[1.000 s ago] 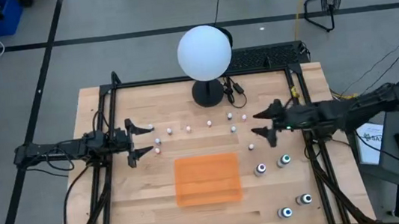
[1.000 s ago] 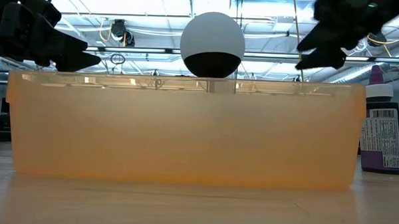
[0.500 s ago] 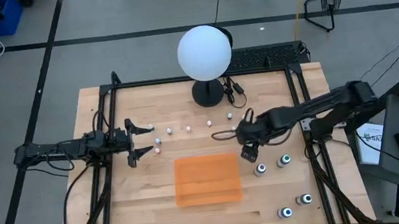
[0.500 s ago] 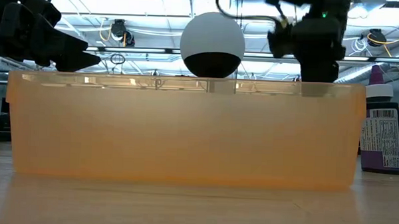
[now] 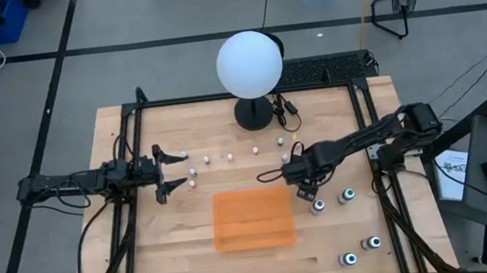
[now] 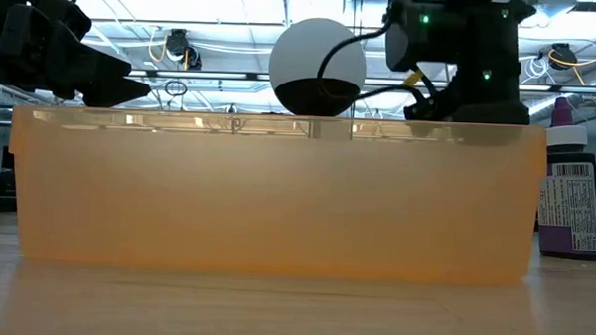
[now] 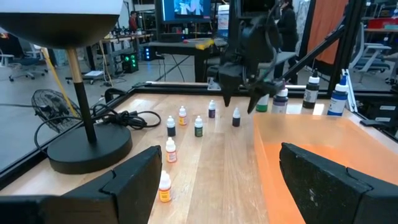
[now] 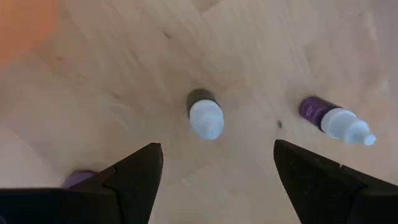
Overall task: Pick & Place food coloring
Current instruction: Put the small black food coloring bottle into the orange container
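Wooden table carries an orange tray at centre, with a white globe lamp at its far edge. We see the right gripper pointing down just right of the tray's far right corner, fingers spread wide, over a small white-capped food coloring bottle standing upright between them, not touching. A second small bottle stands upright beside it. Left gripper waits at the left, fingers wide, holding nothing. Tiny bottles dot the far table; 4 bigger dark ones stand right.

The orange tray fills the low view, hiding the tabletop; one bigger dark bottle stands in plain view at right.
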You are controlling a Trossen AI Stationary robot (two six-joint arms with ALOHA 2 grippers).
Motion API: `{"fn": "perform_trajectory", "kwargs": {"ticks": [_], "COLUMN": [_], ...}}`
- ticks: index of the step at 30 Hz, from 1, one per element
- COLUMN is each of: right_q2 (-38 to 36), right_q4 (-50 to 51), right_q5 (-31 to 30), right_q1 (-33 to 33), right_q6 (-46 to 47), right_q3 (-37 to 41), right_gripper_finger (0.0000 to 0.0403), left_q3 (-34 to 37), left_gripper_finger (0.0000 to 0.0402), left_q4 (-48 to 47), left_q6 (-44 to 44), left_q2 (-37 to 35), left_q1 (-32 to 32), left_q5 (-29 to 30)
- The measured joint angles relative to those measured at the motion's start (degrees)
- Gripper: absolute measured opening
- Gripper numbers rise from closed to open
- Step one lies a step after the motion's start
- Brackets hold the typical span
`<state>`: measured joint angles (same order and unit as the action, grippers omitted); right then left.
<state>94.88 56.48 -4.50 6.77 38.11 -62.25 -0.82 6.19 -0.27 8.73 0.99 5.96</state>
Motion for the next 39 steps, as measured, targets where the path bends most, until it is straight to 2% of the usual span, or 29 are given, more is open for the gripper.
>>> {"fn": "perform_trajectory", "kwargs": {"ticks": [17, 26, 30, 39], "right_q2": [1.2, 1.2, 1.2, 1.2], "right_q4": [-15.0, -17.3, -17.2, -16.8], "right_q5": [0.3, 0.3, 0.3, 1.2], "right_q1": [-2.3, -2.4, -2.3, -2.4], "right_q6": [-1.8, -1.5, -1.5, -1.5], "right_q3": [7.7, 8.1, 8.1, 8.1], "right_gripper_finger": [0.0293, 0.0289, 0.0267, 0.0182], "left_q3": [0.0, 0.0, 0.0, 0.0], "left_gripper_finger": [0.0324, 0.0324, 0.0324, 0.0324], "left_q4": [0.0, 0.0, 0.0, 0.0], "left_q6": [0.0, 0.0, 0.0, 0.0], "left_q2": [0.0, 0.0, 0.0, 0.0], "left_q1": [0.0, 0.0, 0.0, 0.0], "left_q5": [0.0, 0.0, 0.0, 0.0]}}
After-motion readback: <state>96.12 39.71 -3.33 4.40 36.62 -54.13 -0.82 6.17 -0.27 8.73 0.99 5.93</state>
